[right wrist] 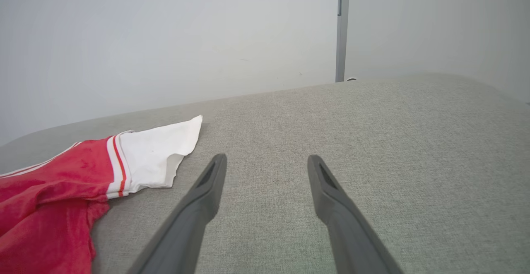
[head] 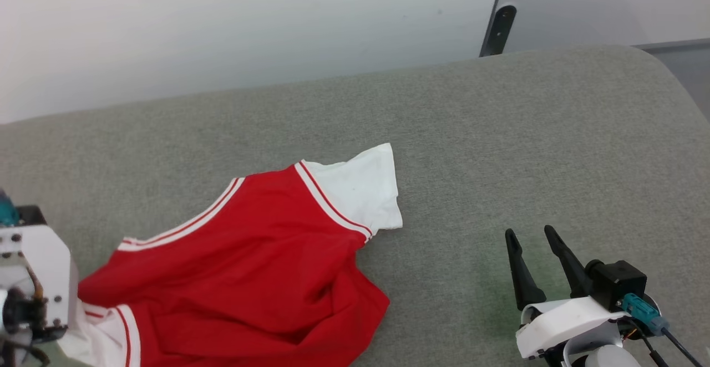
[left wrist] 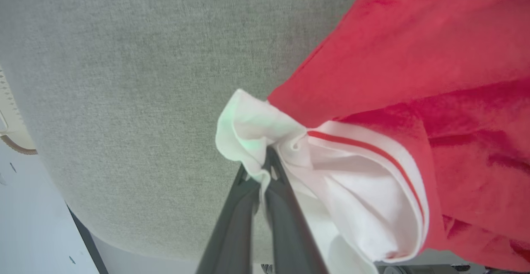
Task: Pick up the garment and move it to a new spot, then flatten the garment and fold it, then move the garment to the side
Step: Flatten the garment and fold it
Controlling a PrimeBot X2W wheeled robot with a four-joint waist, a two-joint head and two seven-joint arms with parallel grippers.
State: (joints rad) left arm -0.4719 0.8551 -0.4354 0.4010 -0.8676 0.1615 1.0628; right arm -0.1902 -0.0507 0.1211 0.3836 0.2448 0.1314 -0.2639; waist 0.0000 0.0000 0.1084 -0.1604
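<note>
A broad grey-green cushion point(head: 499, 134) runs right across the scene, gently domed and rounded off at its far right corner. Behind it stands a plain pale wall point(head: 222, 29), split toward the right by a dark upright strip point(head: 498, 26).

Over on the left, the left gripper point(left wrist: 269, 155) is clamped tight on the shirt point(head: 249, 261). Its two dark fingers point(left wrist: 283, 207) are pressed together on a bunched fold of the near sleeve point(left wrist: 356, 183), close to the cushion's edge. From there the shirt lies crumpled across the cushion's left half, reaching toward the middle. The striped neckline point(head: 183, 225) cuts a diagonal band, and the far sleeve point(head: 360, 189) lies flat, pointing off to the right.

Then comes a stretch of bare cushion, and low on the right sits the right gripper point(head: 529, 230). Its jaws are spread wide with nothing between them, it is well apart from the shirt, and its tips aim toward the wall.

The cushion is a tight, matte weave, finely flecked. The shirt is thin, soft knit: a bright red body heaped in loose ridges, white sleeves, and white trim carrying a thin red line. The fingers are smooth dark plastic, long and tapering to narrow tips. A hard white housing point(head: 560, 322) sits behind the right pair.
</note>
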